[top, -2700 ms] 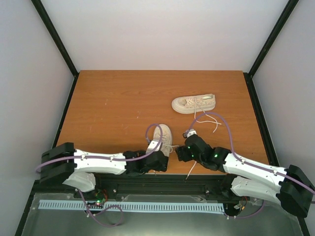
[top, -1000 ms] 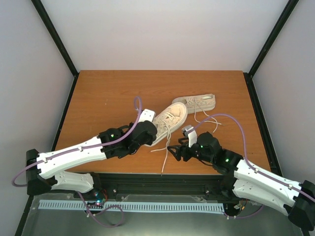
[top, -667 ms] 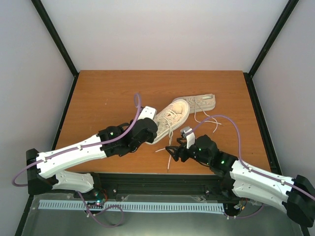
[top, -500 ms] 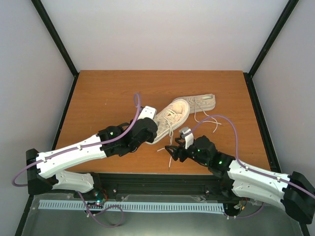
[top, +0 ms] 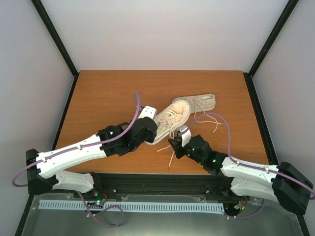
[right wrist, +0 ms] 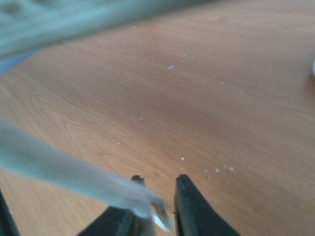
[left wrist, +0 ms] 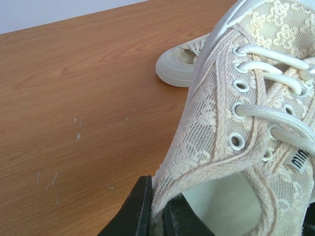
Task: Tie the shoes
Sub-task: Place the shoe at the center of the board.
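Note:
One of the shoes, cream lace canvas, is held tilted above mid-table with its loose white laces trailing toward the near edge. My left gripper is shut on its heel collar; in the left wrist view the fingers pinch the collar edge of this shoe. The other shoe stands on its sole just behind, its toe showing. My right gripper sits low at the laces. Its jaws stand narrowly apart, with a blurred lace end lying between the fingers.
The far shoe rests on the brown wooden table, with black frame posts at its corners and pale walls around it. More lace from the far shoe loops on the table. Purple cables arch over both arms.
My right gripper has moved up toward the near shoe's dangling laces and its jaws have narrowed around a lace end. The left gripper keeps holding the shoe in place.

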